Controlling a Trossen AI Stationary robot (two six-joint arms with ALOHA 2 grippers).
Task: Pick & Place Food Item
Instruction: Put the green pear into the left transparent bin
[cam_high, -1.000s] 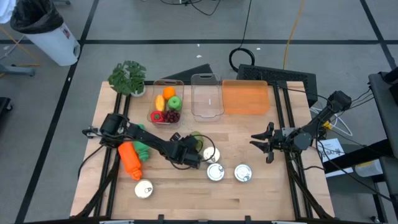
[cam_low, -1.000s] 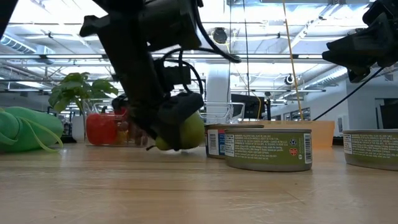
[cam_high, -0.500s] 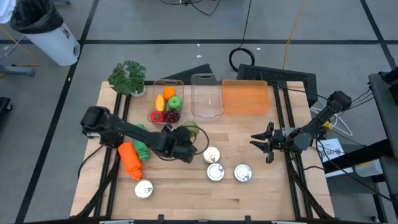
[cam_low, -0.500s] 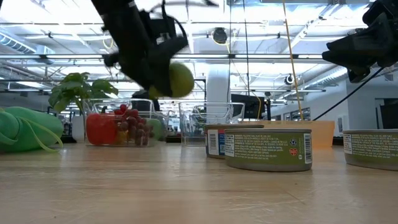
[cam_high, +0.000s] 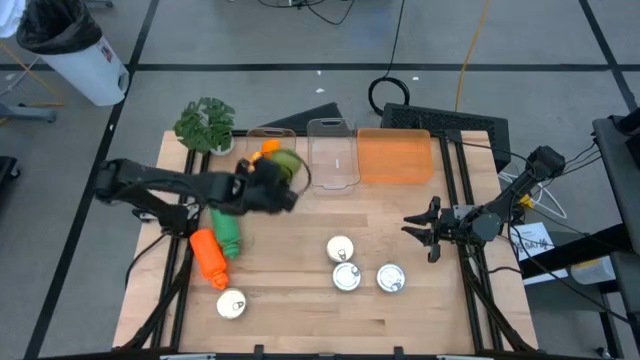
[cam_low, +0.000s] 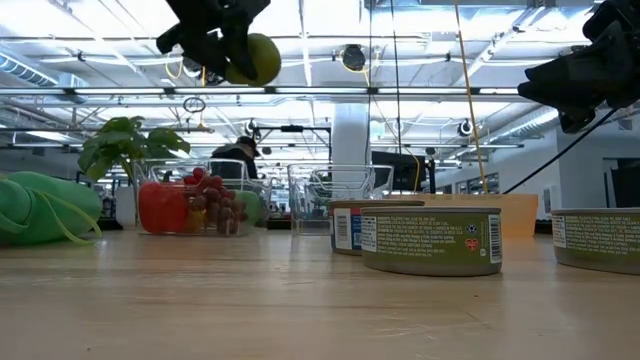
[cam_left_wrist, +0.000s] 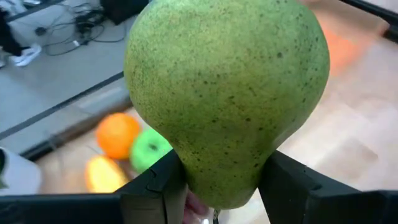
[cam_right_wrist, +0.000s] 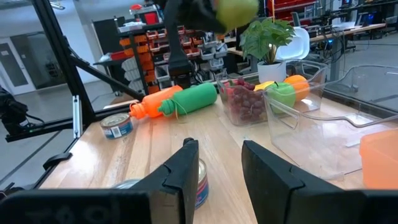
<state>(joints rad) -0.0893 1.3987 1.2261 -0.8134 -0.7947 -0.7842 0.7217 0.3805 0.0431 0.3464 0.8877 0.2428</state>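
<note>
- pear (cam_left_wrist: 227, 93): green-yellow skin with fine dark speckles, fat end away from the wrist camera, narrow end pinched between the left arm's fingers (cam_left_wrist: 155, 186)
- left gripper (cam_high: 272, 186) clamped on the pear, jaws part-open at the width of the narrow end; nothing else in it
- pear is airborne, well above the table (cam_high: 400, 320), over the fruit-filled clear container (cam_high: 262, 135) near the table's far edge
- high view: pear is only a small green patch beside the gripper, which covers most of the container; orange (cam_high: 271, 147) peeks out next to it
- low view: shows the height, pear (cam_low: 250, 58) up near the frame's top with the container (cam_low: 195, 205) on the table below, red fruit and grapes inside
- left wrist view: only view with the skin detail; behind the pear an orange (cam_left_wrist: 117, 135), a green apple (cam_left_wrist: 149, 150) and a yellow fruit (cam_left_wrist: 102, 175), all blurred
- right wrist view: pear (cam_right_wrist: 235, 10) seen from across the table, above the container (cam_right_wrist: 267, 99); also the orange bottle (cam_right_wrist: 163, 99) and green bottle (cam_right_wrist: 196, 98) lying side by side
- right gripper (cam_high: 427, 229) waits over the table's right side, fingers apart with a moderate gap, holding nothing
- three tins (cam_high: 346, 276) stand grouped mid-table, a fourth (cam_high: 231, 304) near the front left
- empty clear container (cam_high: 332, 155), orange tray (cam_high: 394, 158) and potted plant (cam_high: 205, 124) along the far edge
</note>
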